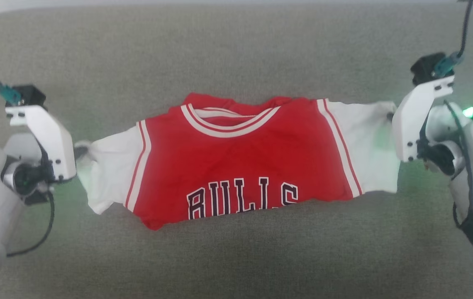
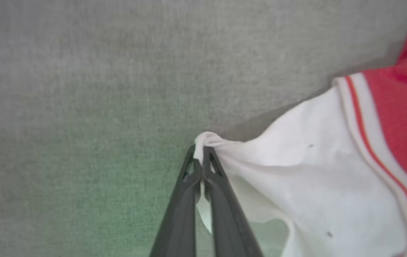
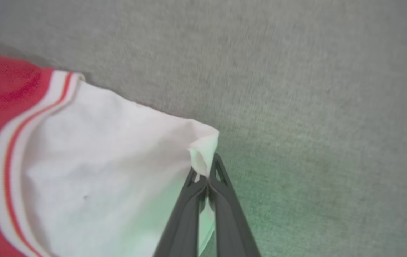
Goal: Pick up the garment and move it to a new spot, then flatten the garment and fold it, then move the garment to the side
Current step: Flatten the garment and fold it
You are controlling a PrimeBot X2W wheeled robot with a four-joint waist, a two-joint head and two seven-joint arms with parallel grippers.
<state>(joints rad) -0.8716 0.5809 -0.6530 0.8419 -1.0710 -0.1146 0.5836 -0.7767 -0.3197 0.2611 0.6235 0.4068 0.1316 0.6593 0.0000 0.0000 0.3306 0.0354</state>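
Head view is showing the garment (image 1: 240, 162) stretching sideways across the middle of the grey fabric surface (image 1: 236, 257). It's lying front up w/ the collar pointing away from the bot. The BULLS lettering is getting cut off along the near edge, so the lower part is prob tucking under or bunching, can't tell which.

The left sleeve (image 1: 108, 166) and right sleeve (image 1: 373, 145) are each getting pulled outward to a point. The left gripper (image 2: 200, 157) is clamping fully shut on the tip of its sleeve, a bit of white cloth poking out of the pinch. The right gripper (image 3: 209, 175) is doing the same on the other tip, jaws closed tight on a little fold of cloth. Shadows under the sleeves are suggesting the ends are hanging just off the surface, not 100% sure tho.

Progress imo: it's sitting somewhere in the pick-up/spread-out part, both grips on, shirt getting tensioned btw the arms. Flattening is looking half there at best, since the bottom isn't lying out. Folding isn't looking started, and moving it to the side is coming after that.
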